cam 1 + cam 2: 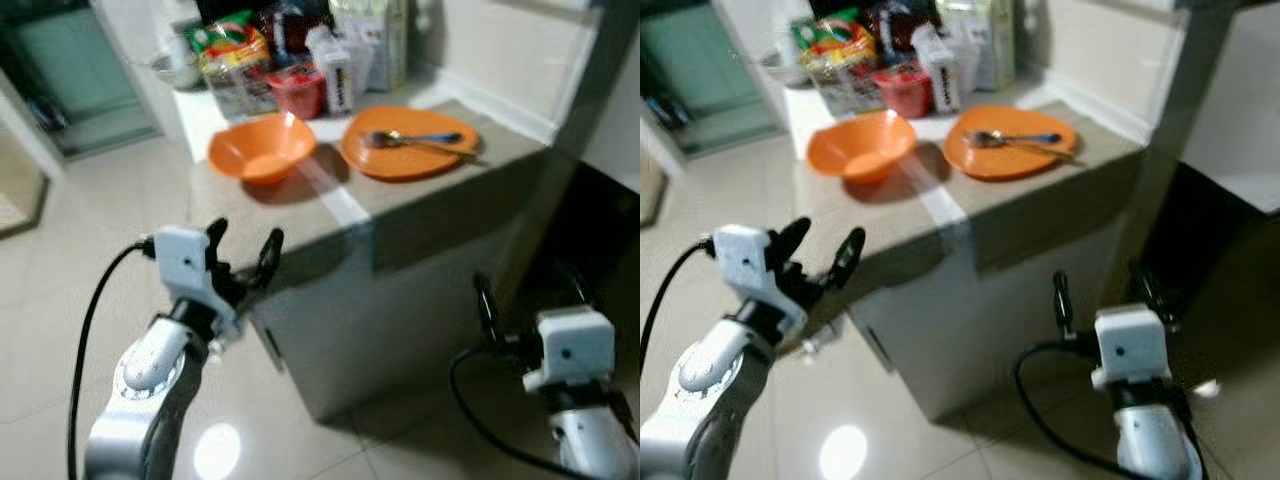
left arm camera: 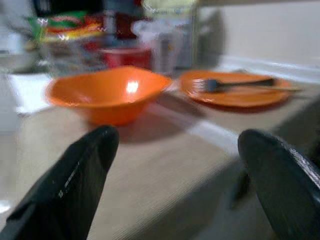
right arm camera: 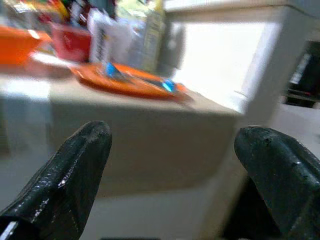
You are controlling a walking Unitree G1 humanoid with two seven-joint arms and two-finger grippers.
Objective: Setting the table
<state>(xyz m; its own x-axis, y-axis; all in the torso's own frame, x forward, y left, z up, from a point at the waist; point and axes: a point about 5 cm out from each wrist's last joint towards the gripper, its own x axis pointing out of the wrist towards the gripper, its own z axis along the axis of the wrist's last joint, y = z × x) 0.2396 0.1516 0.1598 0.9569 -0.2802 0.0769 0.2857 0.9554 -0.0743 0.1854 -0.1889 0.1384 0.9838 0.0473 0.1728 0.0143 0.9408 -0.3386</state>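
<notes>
- Orange melamine, by our guess: the bowl (image 1: pixel 262 150) and the plate (image 1: pixel 408 142) sit side by side on the counter (image 1: pixel 330 215), with a fork (image 1: pixel 418 138) lying across the plate.
- Our left gripper (image 1: pixel 243 256) hangs with fingers spread, just off the counter's near corner and short of the bowl.
- Our right gripper (image 1: pixel 530 298) is spread too, low beside the cabinet front.
- Risk: the packets (image 1: pixel 235 60) crowd close behind the bowl, so a reach going too far could topple them.
- Lifting the plate tilted could send the fork sliding off.
</notes>
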